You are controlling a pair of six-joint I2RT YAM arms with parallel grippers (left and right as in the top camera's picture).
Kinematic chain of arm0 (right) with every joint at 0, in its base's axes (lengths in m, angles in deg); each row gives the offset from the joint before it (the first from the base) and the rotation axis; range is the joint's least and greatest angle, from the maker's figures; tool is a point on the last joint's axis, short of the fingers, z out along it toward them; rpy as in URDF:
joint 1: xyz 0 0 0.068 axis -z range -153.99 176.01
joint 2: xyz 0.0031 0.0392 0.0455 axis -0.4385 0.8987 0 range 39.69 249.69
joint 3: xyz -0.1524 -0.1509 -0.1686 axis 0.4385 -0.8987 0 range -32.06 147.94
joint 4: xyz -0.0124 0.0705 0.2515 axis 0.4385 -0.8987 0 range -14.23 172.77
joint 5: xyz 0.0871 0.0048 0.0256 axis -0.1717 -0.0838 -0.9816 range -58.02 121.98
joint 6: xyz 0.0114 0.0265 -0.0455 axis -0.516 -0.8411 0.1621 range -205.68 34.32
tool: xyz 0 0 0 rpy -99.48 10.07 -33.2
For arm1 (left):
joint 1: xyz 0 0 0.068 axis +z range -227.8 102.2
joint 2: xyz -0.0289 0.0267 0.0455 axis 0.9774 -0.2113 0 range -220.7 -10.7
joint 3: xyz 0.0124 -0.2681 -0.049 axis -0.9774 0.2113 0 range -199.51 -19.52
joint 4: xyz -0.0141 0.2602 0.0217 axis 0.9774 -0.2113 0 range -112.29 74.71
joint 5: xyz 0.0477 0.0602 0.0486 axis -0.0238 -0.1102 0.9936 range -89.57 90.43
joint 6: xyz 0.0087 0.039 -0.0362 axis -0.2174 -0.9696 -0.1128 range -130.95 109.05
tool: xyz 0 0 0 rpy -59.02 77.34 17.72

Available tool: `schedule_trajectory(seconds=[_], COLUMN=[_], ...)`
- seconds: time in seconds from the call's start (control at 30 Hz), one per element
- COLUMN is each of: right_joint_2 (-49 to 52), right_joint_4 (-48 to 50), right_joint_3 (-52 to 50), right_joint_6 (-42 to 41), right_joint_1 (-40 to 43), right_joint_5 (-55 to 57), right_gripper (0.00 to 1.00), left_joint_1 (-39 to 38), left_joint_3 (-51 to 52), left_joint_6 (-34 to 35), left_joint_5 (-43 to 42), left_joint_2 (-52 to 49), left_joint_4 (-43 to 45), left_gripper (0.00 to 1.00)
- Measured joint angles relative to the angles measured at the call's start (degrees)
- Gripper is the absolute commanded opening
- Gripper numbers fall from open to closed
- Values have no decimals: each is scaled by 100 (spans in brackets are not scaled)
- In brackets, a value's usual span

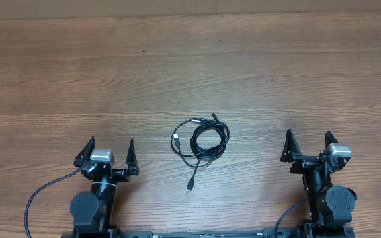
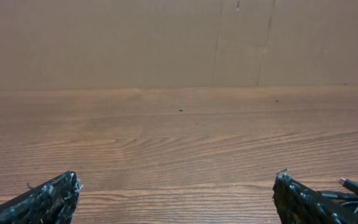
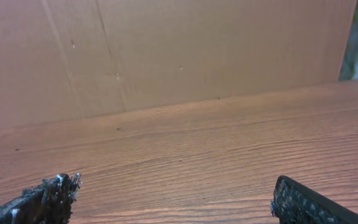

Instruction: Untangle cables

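Right of left claw (image 1: 111,143), coiled cables (image 1: 225,137)

Both arms sit folded low, left gripper (image 1: 111,141) and right gripper (image 1: 308,133) each spread wide and empty.

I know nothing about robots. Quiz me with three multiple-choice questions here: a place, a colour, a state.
1. Where do the cables lie?
A. Between the left tool and the right tool.
B. Under the left tool.
C. In the right tool's grip.
2. What colour are the cables?
A. White.
B. Black.
C. Red.
3. How do the tools stand?
A. Both shut on cables.
B. Both open, empty.
C. One open, one shut.
Answers: 1 A, the overhead view shows them lying between the two. 2 B, every one is black. 3 B, each wrist view shows a wide gap holding nothing.
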Motion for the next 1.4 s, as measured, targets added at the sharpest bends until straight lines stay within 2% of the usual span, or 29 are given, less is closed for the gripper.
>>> schedule_trajectory(seconds=[1.03,1.4], right_joint_2=[0,0], right_joint_4=[0,0], right_joint_3=[0,0], right_joint_6=[0,2], right_joint_1=[0,0], right_joint_5=[0,2], right_gripper=[100,100], left_joint_1=[0,0], left_joint_3=[0,0], left_joint_6=[7,262], left_joint_5=[37,35], left_joint_2=[0,0], left_joint_4=[-2,-2], left_gripper=[99,100])
